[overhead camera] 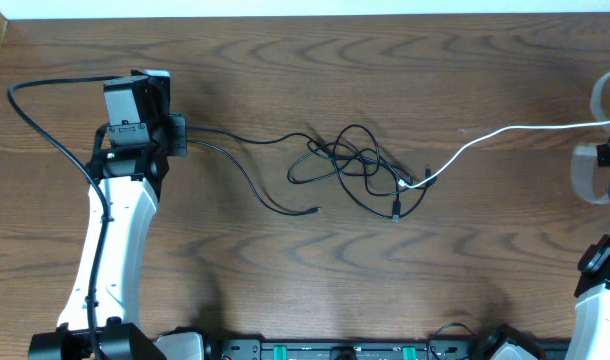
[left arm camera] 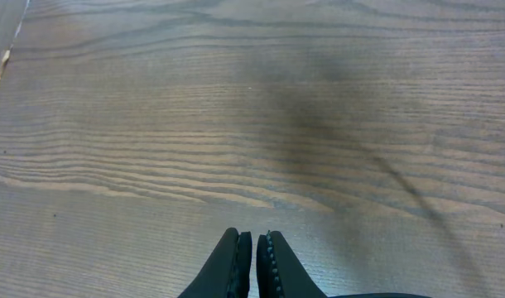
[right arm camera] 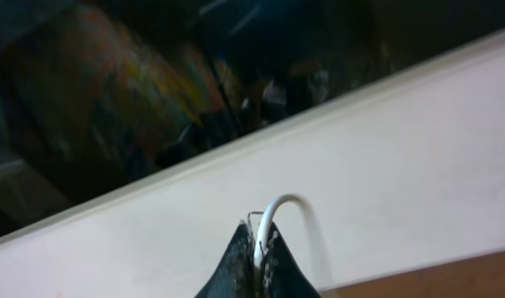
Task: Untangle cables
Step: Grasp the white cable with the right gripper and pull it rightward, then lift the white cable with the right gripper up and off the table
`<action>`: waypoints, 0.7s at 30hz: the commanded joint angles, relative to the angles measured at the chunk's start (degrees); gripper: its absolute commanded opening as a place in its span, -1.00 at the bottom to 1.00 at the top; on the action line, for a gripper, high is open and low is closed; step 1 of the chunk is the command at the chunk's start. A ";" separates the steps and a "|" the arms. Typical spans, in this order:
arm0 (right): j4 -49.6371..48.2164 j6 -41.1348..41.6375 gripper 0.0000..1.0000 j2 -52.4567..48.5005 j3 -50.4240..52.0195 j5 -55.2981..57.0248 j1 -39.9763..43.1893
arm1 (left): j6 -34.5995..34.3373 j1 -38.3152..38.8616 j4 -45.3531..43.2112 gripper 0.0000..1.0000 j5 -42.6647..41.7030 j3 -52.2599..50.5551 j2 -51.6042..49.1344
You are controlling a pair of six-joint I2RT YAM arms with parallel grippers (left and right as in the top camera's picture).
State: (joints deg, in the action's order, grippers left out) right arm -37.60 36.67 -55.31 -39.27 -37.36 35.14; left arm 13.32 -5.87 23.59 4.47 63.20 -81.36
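Observation:
Several thin black cables (overhead camera: 350,160) lie knotted together at the table's middle. One black cable (overhead camera: 235,165) runs left from the knot to my left gripper (overhead camera: 182,135) and loops back to a free plug (overhead camera: 315,210). My left gripper (left arm camera: 254,240) is shut on it, though the left wrist view shows no cord between the fingertips. A white cable (overhead camera: 505,132) stretches from the knot to the right edge. There my right gripper (right arm camera: 261,232) is shut on it, the white cable (right arm camera: 273,211) arching out from between the pads.
The wooden table (overhead camera: 315,280) ends at a pale strip at the back. The left arm's thick black cable (overhead camera: 40,120) loops out at the far left. The arm bases and a black rail (overhead camera: 345,350) line the front edge.

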 commanded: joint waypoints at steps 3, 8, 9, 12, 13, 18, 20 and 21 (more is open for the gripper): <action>-0.96 -4.13 -0.98 -0.22 -2.75 5.81 0.59 | -0.57 -0.33 0.17 -0.85 0.15 0.87 -0.61; -1.01 3.82 -0.98 -1.42 -5.29 6.60 0.07 | -0.55 -0.33 0.13 -0.85 -9.99 0.87 -0.63; -1.05 5.29 -0.98 -1.62 -5.31 6.58 -0.20 | -0.57 -0.33 0.13 -0.85 -11.85 0.87 -0.63; -1.25 9.33 -0.98 -2.25 -5.31 5.55 -2.19 | -0.52 -0.15 0.00 -0.85 -16.92 0.87 -0.63; -1.29 9.68 -0.98 -2.49 -5.31 5.31 -3.32 | -0.52 0.02 -0.02 -0.85 -18.49 0.87 -0.63; -1.95 9.51 -0.98 -3.52 -5.29 5.57 -10.58 | -0.48 2.21 -0.07 -0.85 -22.27 0.87 -0.63; -2.60 9.53 -0.98 -4.07 -5.31 5.90 -13.51 | -0.28 3.69 -0.11 -0.85 -23.58 0.87 -0.63; -3.04 9.51 -0.98 -4.48 -5.31 6.27 -15.28 | -0.24 4.66 -0.11 -0.85 -23.50 0.87 -0.63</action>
State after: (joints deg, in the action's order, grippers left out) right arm -39.92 44.99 -59.27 -43.38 -32.12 23.29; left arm 13.30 -3.31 23.59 -15.05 63.20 -81.36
